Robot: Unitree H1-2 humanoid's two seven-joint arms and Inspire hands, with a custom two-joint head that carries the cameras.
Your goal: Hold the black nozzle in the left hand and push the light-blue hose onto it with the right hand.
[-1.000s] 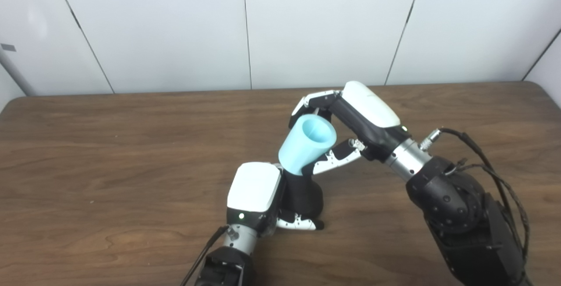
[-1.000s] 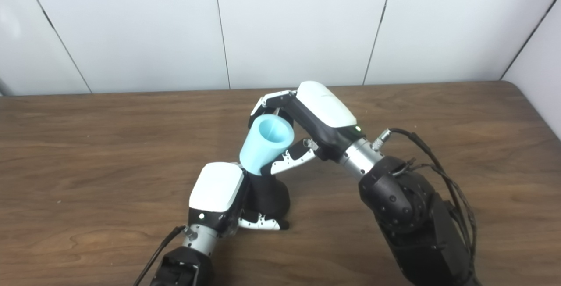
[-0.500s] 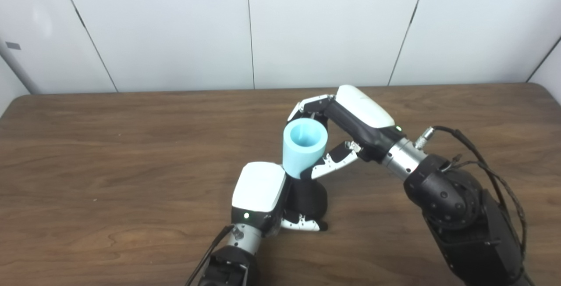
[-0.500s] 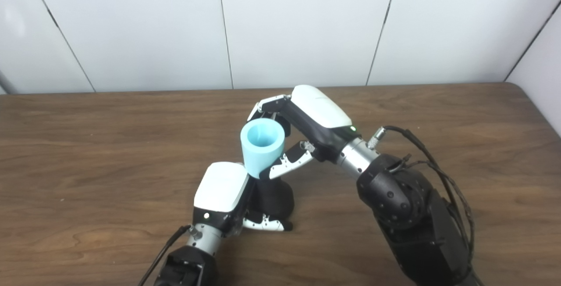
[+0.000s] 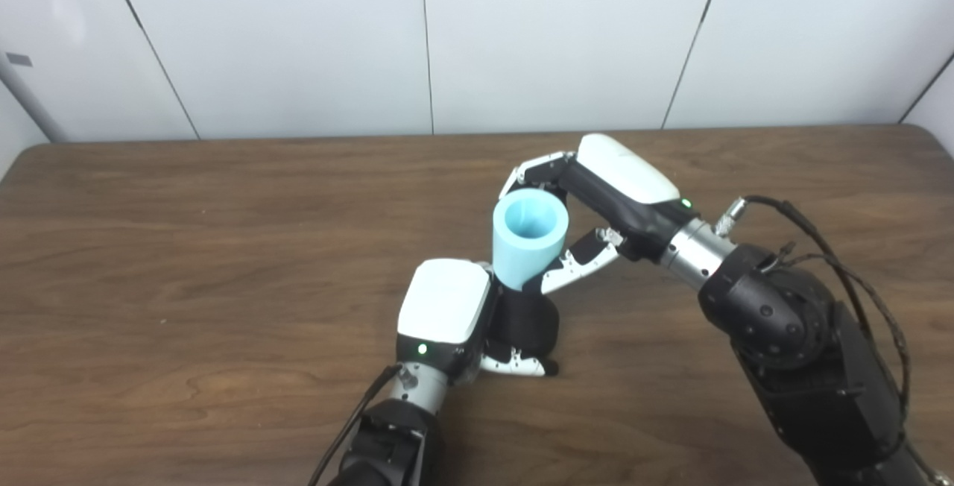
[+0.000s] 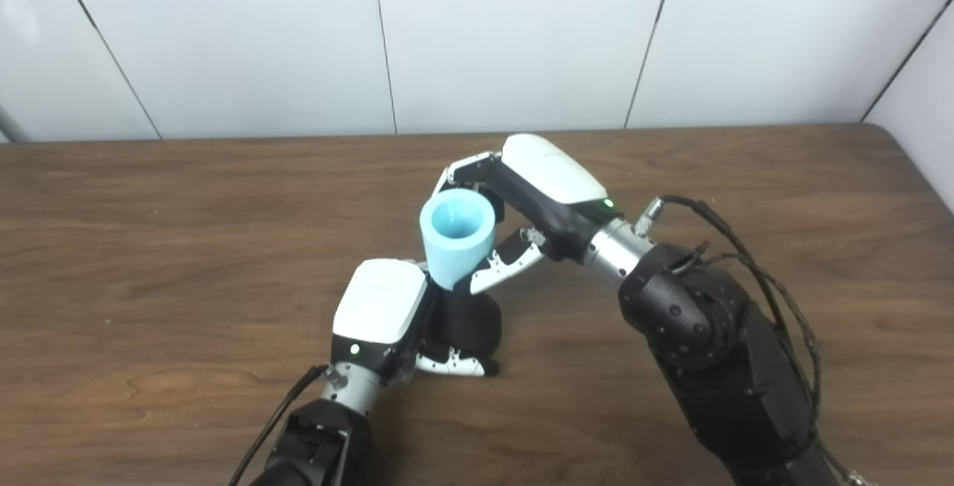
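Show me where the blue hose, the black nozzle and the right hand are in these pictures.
blue hose [image 5: 526, 251]: left eye view, on its outer wall.
black nozzle [image 5: 531, 320]: left eye view, on its front side.
right hand [image 6: 548, 184]: right eye view, on the white back of the hand.

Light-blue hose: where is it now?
Mid-table in both views, the light-blue hose is in the right hand, standing on the black nozzle the left hand holds.

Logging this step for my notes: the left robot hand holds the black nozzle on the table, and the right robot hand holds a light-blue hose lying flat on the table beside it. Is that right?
Not quite. The light-blue hose is not lying flat: the right robot hand holds it upright, its lower end meeting the top of the black nozzle, open mouth up, as the left eye view shows. The left robot hand does hold the nozzle on the table.
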